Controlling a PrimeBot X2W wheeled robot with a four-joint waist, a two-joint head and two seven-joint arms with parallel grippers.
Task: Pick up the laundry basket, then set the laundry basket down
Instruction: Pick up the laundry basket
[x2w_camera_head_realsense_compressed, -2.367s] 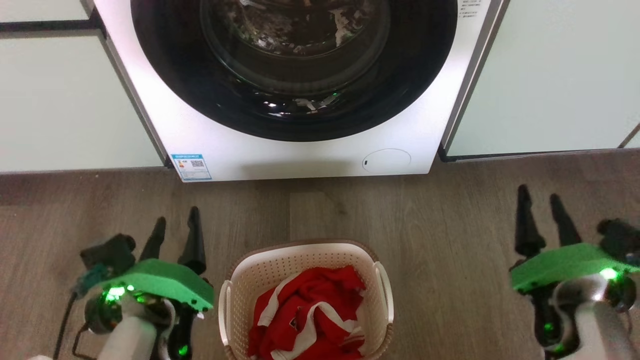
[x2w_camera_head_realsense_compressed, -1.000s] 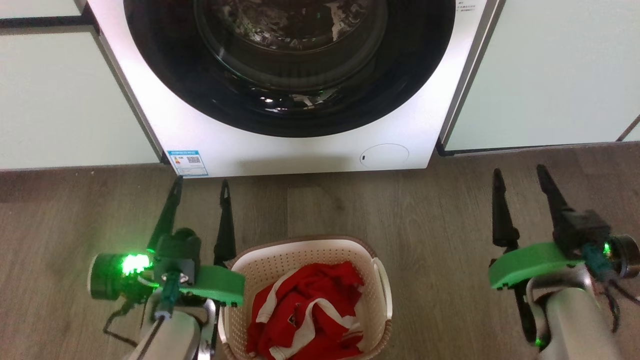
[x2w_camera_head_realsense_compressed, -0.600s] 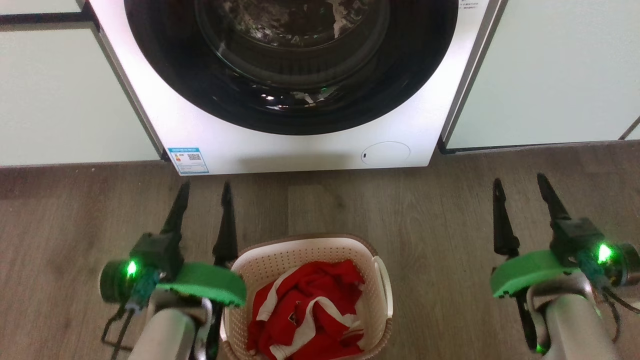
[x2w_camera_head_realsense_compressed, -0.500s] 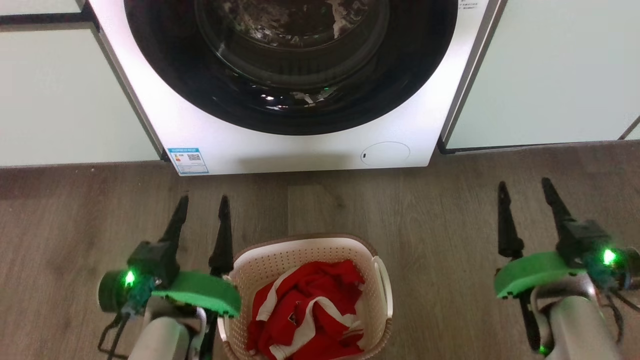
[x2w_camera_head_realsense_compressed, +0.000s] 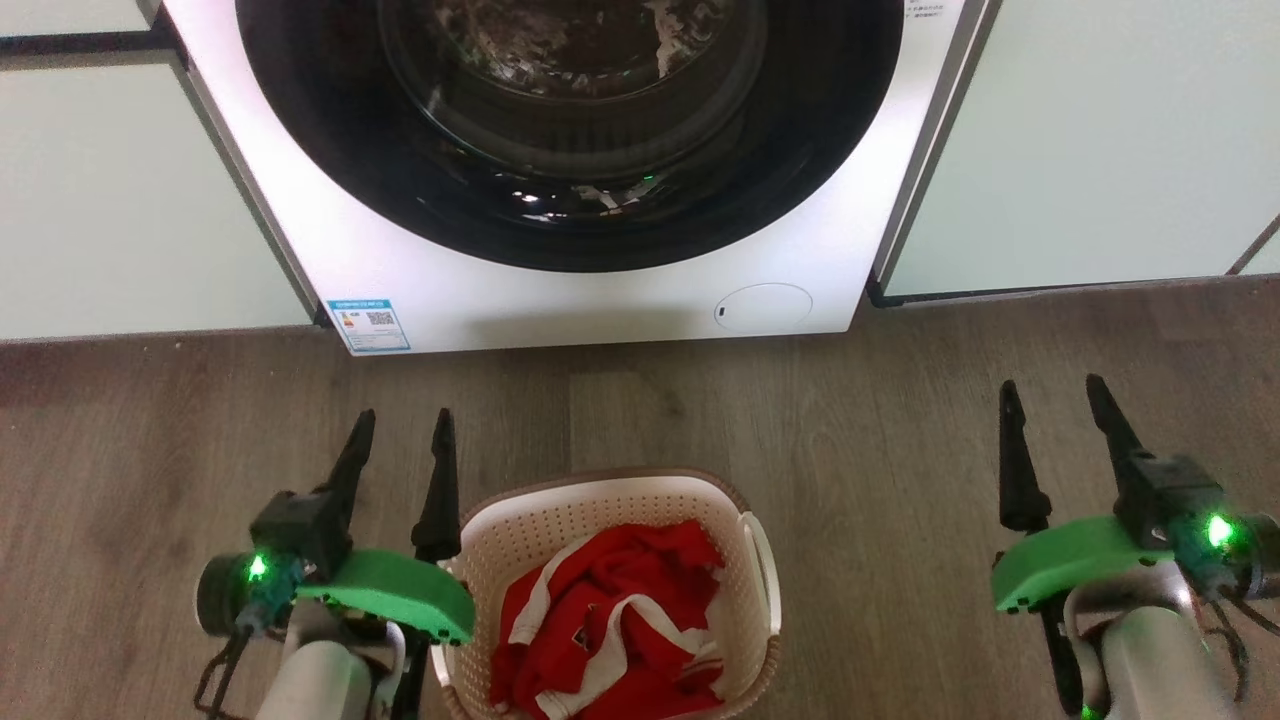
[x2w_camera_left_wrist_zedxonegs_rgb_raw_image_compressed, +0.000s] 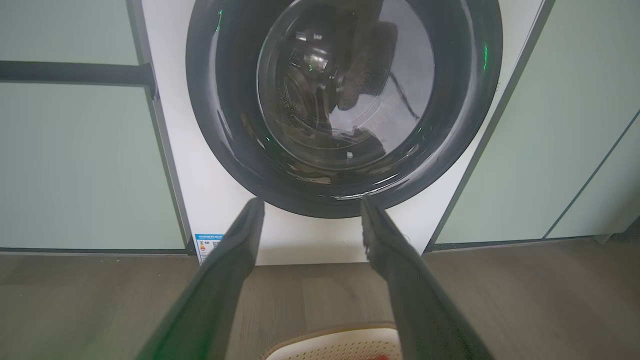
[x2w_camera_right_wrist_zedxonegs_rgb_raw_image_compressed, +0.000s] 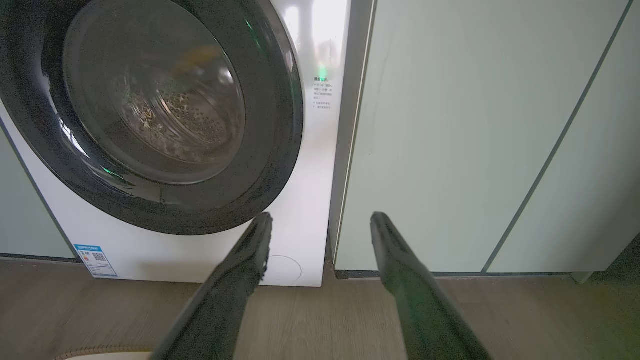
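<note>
The laundry basket (x2w_camera_head_realsense_compressed: 560, 525) stands on the wood floor at the bottom middle of the head view, cream and perforated with a brown rim. A red and white garment (x2w_camera_head_realsense_compressed: 610, 625) lies inside it. My left gripper (x2w_camera_head_realsense_compressed: 405, 418) is open just left of the basket, its inner finger close beside the left rim, fingers pointing at the washer. My right gripper (x2w_camera_head_realsense_compressed: 1052, 385) is open well off to the basket's right, holding nothing. In the left wrist view the open left gripper (x2w_camera_left_wrist_zedxonegs_rgb_raw_image_compressed: 311, 201) frames the basket's rim (x2w_camera_left_wrist_zedxonegs_rgb_raw_image_compressed: 340, 342). The right gripper (x2w_camera_right_wrist_zedxonegs_rgb_raw_image_compressed: 321, 216) is open, the basket rim (x2w_camera_right_wrist_zedxonegs_rgb_raw_image_compressed: 100, 352) at lower left.
A white front-loading washing machine (x2w_camera_head_realsense_compressed: 560, 290) with a dark round door stands directly behind the basket. Pale green cabinet panels (x2w_camera_head_realsense_compressed: 1100, 150) flank it on both sides. Bare wood floor (x2w_camera_head_realsense_compressed: 880, 450) lies between the basket and the right gripper.
Over the last second both grippers have drawn back from the washer toward me, still open. The basket has stayed where it was; the head view shifted slightly.
</note>
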